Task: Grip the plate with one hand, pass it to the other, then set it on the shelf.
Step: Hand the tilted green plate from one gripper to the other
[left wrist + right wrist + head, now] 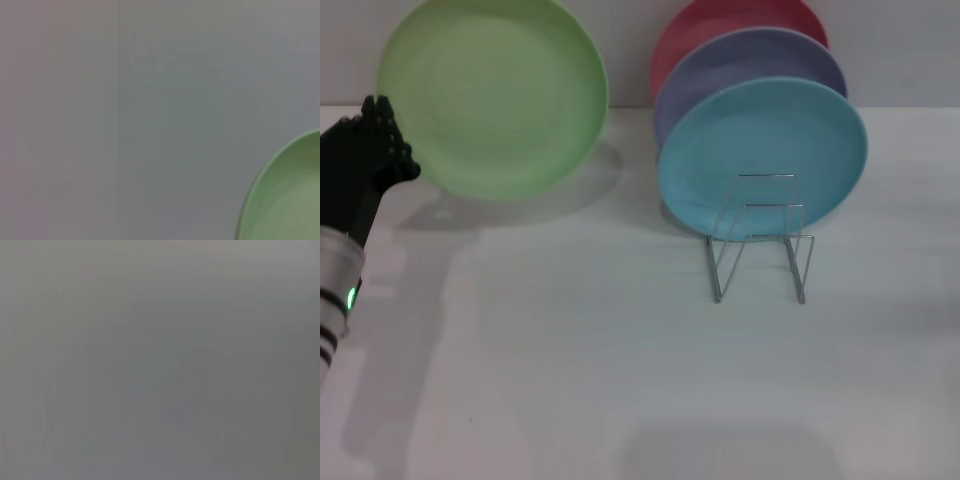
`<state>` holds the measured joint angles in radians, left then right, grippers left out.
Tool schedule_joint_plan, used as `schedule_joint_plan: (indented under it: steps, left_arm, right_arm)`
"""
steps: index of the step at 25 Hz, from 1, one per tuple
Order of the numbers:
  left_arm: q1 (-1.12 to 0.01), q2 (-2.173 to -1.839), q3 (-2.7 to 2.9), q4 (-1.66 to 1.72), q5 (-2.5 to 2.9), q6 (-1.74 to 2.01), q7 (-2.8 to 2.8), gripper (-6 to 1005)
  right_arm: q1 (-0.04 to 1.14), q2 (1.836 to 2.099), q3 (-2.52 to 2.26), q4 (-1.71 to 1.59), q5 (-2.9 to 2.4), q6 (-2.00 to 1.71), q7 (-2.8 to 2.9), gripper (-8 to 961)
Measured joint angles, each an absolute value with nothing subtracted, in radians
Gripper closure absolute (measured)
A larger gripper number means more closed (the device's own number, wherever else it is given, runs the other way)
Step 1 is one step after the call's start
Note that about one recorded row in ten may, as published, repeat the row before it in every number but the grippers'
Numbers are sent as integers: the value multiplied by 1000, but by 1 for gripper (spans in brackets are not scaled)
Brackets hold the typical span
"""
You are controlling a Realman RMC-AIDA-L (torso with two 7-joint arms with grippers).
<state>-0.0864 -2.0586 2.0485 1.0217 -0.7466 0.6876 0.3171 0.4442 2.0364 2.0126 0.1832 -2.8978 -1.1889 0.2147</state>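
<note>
Here the left claw (382, 140) grips the plate (492, 95) upright by its edge, face toward the camera.

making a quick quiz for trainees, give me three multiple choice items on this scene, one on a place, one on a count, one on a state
1. Where is the left gripper?
A. at the light green plate's left edge
B. over the wire rack
C. on the turquoise plate

2. How many plates stand in the wire rack?
A. one
B. two
C. three

3. What state is the light green plate in?
A. flat on the table
B. raised and tilted, its shadow on the table below
C. slotted in the rack

Answers:
1 A, the black gripper sits against that rim.
2 C, turquoise, lavender and pink plates.
3 B, its face is turned toward the head camera.
</note>
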Motion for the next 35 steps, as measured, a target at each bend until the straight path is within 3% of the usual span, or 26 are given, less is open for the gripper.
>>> schedule_joint_plan:
  steps: [7,13,29,35]
  left_arm:
    - [-84,-2061,2109,852,-633,880,76,969]
    - [-90,-2067,2196,729,-636,1029,-1,968]
    - [-103,-2079,2397,737,-932,1049,202,965]
    - [-90,-2078,2459,793,-1053,1091,344,964]
  right_arm:
    - [448,2035,2009,187,-2903,-1187,215,298]
    - [441,2049,1997,211,-2909,-1193,215,298]
    - [432,2064,1908,259,-2918,-1216,220,299]
    - [412,2047,1818,260,-2918,-1239,287,300]
